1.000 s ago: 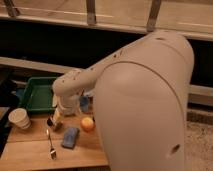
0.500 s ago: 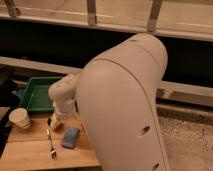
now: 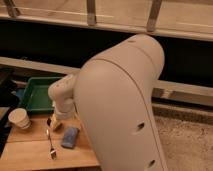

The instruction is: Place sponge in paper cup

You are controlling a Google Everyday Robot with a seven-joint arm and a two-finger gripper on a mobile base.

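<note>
The blue sponge lies flat on the wooden table, near its middle. The cream paper cup stands upright at the table's left edge. My gripper hangs below the white wrist, low over the table, just left of and behind the sponge and to the right of the cup. It holds nothing that I can see. My large white arm shell fills the middle of the view and hides the right side of the table.
A green tray sits behind the table at the left. A metal spoon lies on the table left of the sponge, just in front of the gripper. A dark wall and railing run behind. Speckled floor shows at the right.
The arm has swung left and closer to the camera, covering the orange fruit. The gripper has moved left and down, now beside the sponge's left end. Sponge and cup have not moved.
</note>
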